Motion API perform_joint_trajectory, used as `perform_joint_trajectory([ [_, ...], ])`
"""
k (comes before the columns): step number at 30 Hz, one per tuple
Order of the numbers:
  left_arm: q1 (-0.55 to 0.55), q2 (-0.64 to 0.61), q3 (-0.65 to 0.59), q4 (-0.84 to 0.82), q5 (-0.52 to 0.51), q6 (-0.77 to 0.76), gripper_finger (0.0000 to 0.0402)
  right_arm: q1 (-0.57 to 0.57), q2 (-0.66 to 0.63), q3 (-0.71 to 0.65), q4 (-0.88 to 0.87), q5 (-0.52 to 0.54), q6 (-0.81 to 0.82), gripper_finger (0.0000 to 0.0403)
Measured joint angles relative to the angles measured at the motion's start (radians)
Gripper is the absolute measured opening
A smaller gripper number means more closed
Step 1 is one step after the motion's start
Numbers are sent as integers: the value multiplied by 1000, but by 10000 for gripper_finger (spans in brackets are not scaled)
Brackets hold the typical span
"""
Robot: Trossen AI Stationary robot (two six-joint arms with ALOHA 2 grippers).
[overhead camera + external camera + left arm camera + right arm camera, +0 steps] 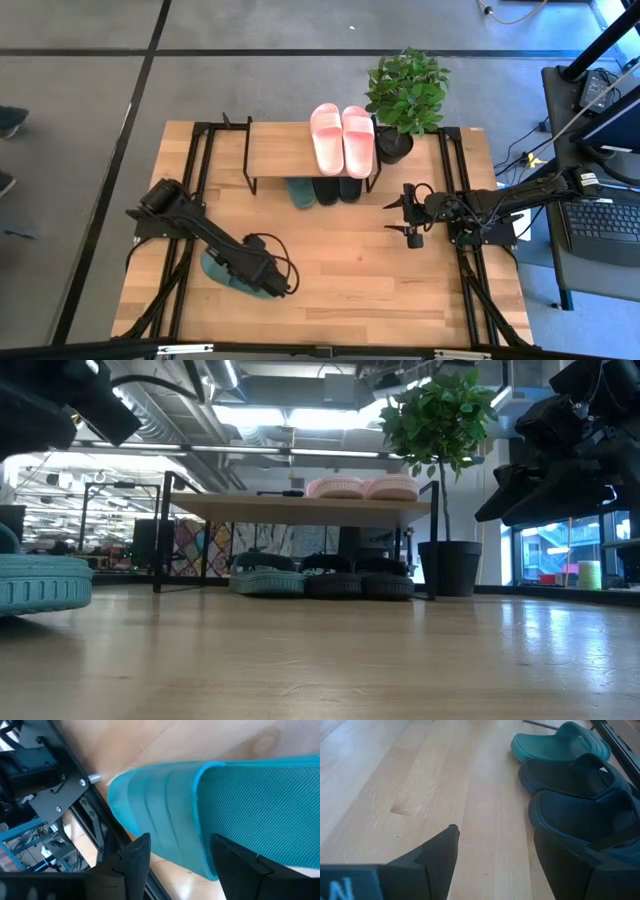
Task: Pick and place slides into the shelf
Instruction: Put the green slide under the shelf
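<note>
We find the shelf [285,150] at the far middle of the wooden table [340,270], with a potted plant [405,95] just beside its right end. The light pink pair [342,138] lies side by side on the top board, toward its right end. Beneath the board we count three slides in a row on the tabletop: one dark green slide [560,745], then the black pair [580,795], all touching or nearly touching their neighbours.

The second dark green slide [222,272] lies alone near the table's front left corner, well apart from the shelf. The left gripper [268,280] sits low over it. In the left wrist view its fingers [135,857] stand wide apart, one on either side of the slide's edge; we cannot confirm contact, and the slide rests flat on the table in the low view [40,580], so we record it as not lifted.

The right gripper [410,215] hangs above the table's right half, in front of the shelf's right end. Its fingers [437,852] are spread wide and hold nothing; the wrist view looks past them at the three slides beneath the shelf.
</note>
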Motion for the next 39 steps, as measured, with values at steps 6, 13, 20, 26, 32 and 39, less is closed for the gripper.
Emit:
perform_joint_trajectory([
  [6, 0, 13, 0, -12, -18, -6, 195, 0, 0, 0, 0, 0, 1, 257],
  [13, -2, 12, -30, 20, -98, -1, 195, 0, 0, 0, 0, 0, 1, 257],
  [20, -9, 12, -88, 30, -21, -28, 195, 0, 0, 0, 0, 0, 0, 257],
  [26, -11, 12, -105, 36, -18, -57, 195, 0, 0, 0, 0, 0, -1, 257],
  [32, -8, 12, -105, 52, -43, -51, 195, 0, 0, 0, 0, 0, -2, 257],
  [39, -8, 12, -105, 64, -146, -51, 196, 0, 0, 0, 0, 0, -2, 257],
])
